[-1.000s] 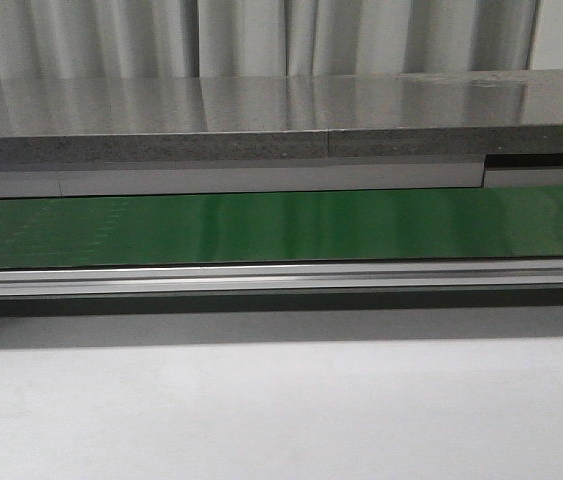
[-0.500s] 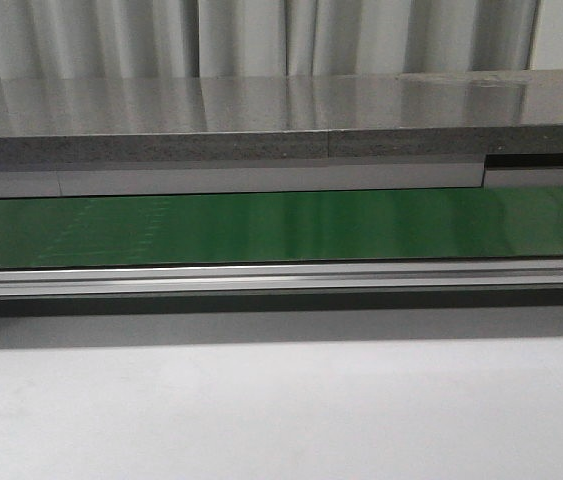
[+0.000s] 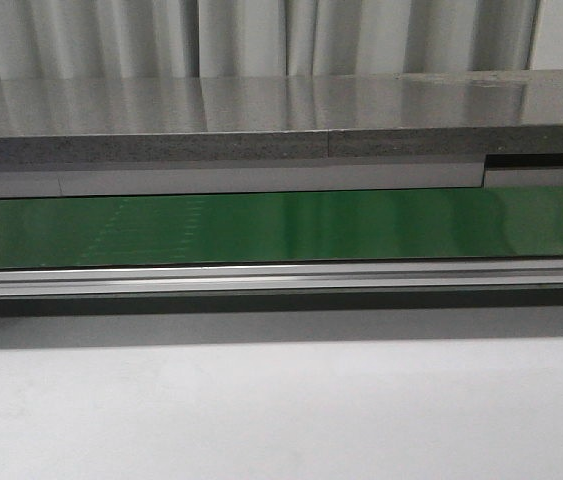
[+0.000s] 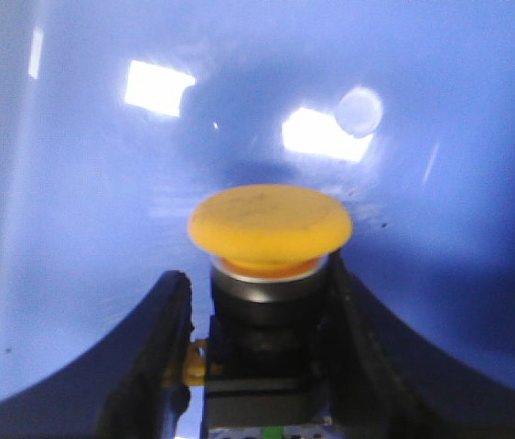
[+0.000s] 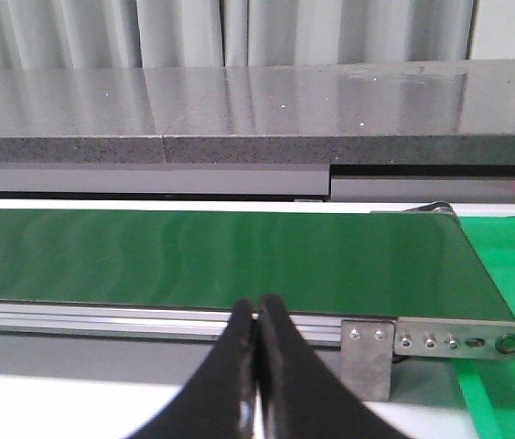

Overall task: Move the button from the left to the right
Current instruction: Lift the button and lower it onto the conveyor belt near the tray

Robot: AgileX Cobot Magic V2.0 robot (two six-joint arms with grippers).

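The left claw [image 4: 257,366] pinches the button [image 4: 269,229] by its black body, yellow head up, over a glossy blue surface [image 4: 101,183]. The right claw [image 5: 257,366] is pressed together, empty. Beyond a pale table [image 3: 281,410] runs an aluminium rail [image 3: 281,278], then the bare green belt [image 3: 281,228], a grey speckled slab [image 3: 261,120] and pale curtains [image 3: 261,35].

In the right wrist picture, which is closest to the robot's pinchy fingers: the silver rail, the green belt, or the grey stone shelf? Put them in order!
From the right gripper, nearest first:
1. The silver rail, just beyond the fingertips, along the belt's near edge.
2. The green belt, behind the rail.
3. The grey stone shelf, farthest, behind the belt by the curtains.
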